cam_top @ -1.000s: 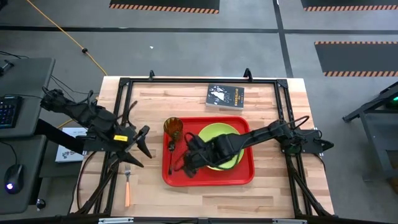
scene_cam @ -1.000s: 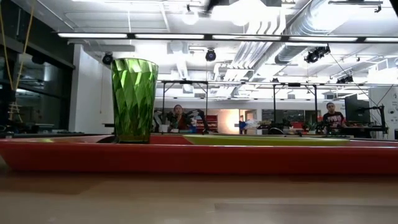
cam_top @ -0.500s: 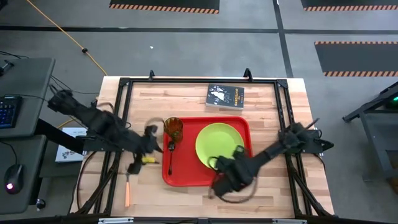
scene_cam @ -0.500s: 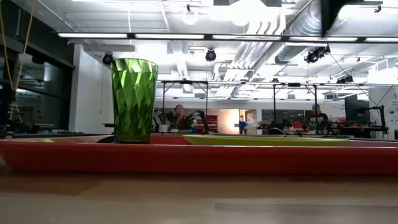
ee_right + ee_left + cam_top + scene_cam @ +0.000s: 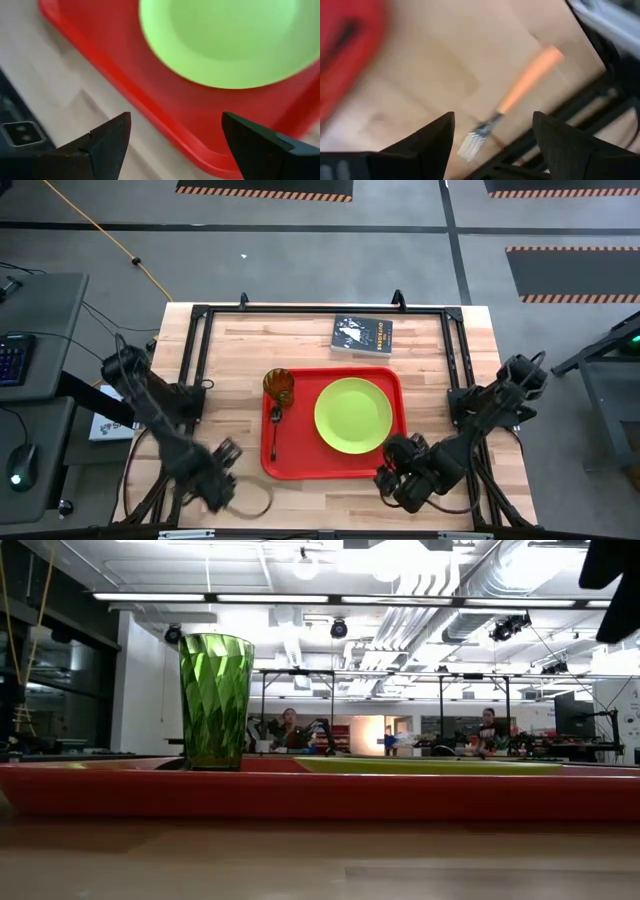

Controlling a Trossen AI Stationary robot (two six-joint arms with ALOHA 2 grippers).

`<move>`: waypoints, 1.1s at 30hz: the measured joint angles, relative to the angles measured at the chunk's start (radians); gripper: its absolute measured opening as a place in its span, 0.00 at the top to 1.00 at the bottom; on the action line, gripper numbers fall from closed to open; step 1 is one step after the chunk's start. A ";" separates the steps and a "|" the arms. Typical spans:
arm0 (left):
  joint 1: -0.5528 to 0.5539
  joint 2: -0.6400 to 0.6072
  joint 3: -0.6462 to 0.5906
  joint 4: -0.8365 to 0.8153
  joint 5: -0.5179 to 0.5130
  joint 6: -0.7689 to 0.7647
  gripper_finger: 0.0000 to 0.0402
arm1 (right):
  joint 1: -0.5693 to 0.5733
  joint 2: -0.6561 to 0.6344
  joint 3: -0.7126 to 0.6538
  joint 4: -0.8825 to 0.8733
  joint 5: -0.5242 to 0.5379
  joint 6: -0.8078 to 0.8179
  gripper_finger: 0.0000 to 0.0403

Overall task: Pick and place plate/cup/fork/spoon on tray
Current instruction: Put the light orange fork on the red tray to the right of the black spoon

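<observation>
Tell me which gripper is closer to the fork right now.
Left. The left gripper hangs open right over the fork on the bare table. The right gripper is open past the tray's opposite corner.

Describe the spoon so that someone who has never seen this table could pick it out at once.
Start from the big red tray in the middle of the wooden table. Along the tray's left edge stands a tinted cup, and just in front of the cup lies the spoon, lengthwise on the red surface. It is the only slim, dark-handled thing in the tray, unlike the round green plate beside it.
</observation>
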 joint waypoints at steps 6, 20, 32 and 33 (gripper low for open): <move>-0.172 0.032 -0.146 0.201 0.014 0.150 0.37 | -0.009 0.007 -0.095 0.221 0.028 -0.011 0.24; -0.191 0.038 -0.355 0.399 -0.011 0.167 0.37 | -0.043 0.007 -0.112 0.290 0.057 -0.033 0.24; -0.193 0.049 -0.442 0.475 0.033 0.174 0.37 | -0.049 0.007 -0.112 0.295 0.056 -0.033 0.24; -0.193 0.054 -0.444 0.473 0.028 0.183 0.37 | -0.049 0.007 -0.112 0.295 0.055 -0.033 0.24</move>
